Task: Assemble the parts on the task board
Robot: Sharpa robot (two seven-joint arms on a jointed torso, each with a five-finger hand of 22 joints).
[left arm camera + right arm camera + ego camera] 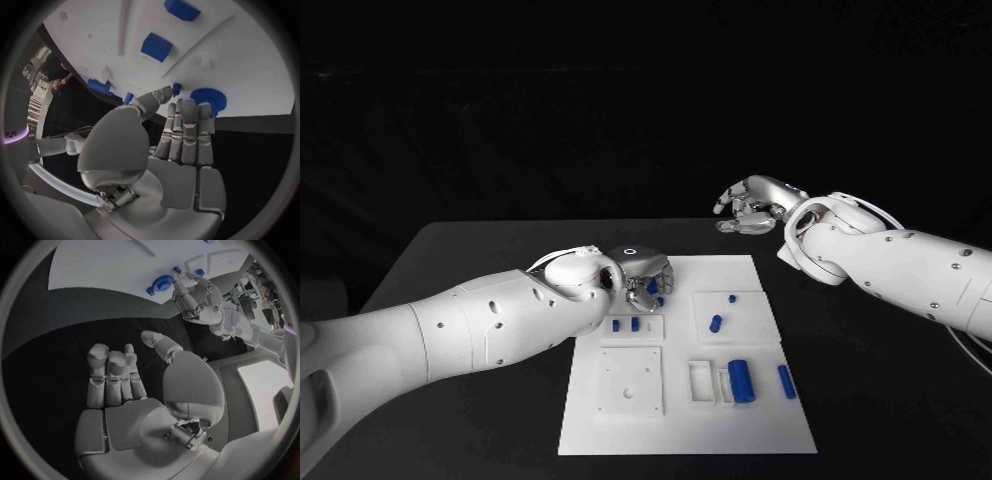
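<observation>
The task board (687, 410) lies in the middle of the black tabletop (473, 260), reaching toward its near edge. The left hand (640, 275) hangs over the board's far left corner; its fingers (187, 132) are stretched out nearly straight and side by side, thumb apart, holding nothing. Just past their tips, at the board's far edge, sits a round blue toothed part (209, 98). Two small blue blocks (626, 324) stand in a raised plate on the board's left half, and a short blue pin (715, 322) lies in the plate beside it. Near the board's right edge a thicker blue cylinder (741, 380) lies next to a slimmer blue peg (786, 381). The right hand (754, 205) is raised over the tabletop beyond the board's far right corner, well apart from it, fingers (112, 375) loosely extended and empty.
</observation>
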